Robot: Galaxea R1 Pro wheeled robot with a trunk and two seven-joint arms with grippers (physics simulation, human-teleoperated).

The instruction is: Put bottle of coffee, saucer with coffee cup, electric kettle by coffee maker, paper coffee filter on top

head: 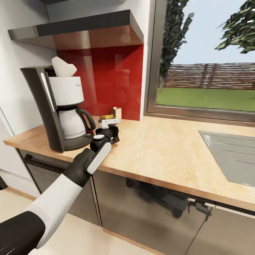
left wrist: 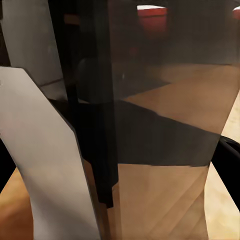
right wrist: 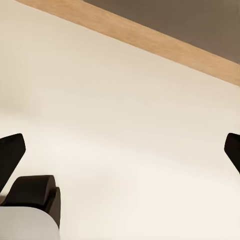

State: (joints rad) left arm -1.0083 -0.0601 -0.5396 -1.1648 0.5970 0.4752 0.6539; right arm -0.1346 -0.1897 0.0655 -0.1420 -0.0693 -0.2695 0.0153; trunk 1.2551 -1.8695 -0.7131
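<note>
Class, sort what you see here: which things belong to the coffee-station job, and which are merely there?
Belong to the job: coffee maker; paper coffee filter on top of it; bottle of coffee at the left gripper; countertop.

Merely there: sink; window; wall shelf.

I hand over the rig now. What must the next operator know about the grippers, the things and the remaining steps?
Left gripper: shut on the bottle of coffee, at the countertop right beside the coffee maker; I cannot tell if the bottle rests on the wood.
Right gripper: open, empty, low over the floor.
Done: coffee maker on the countertop, paper filter on top of it.
Left: release the bottle, then bring saucer, cup and kettle.
</note>
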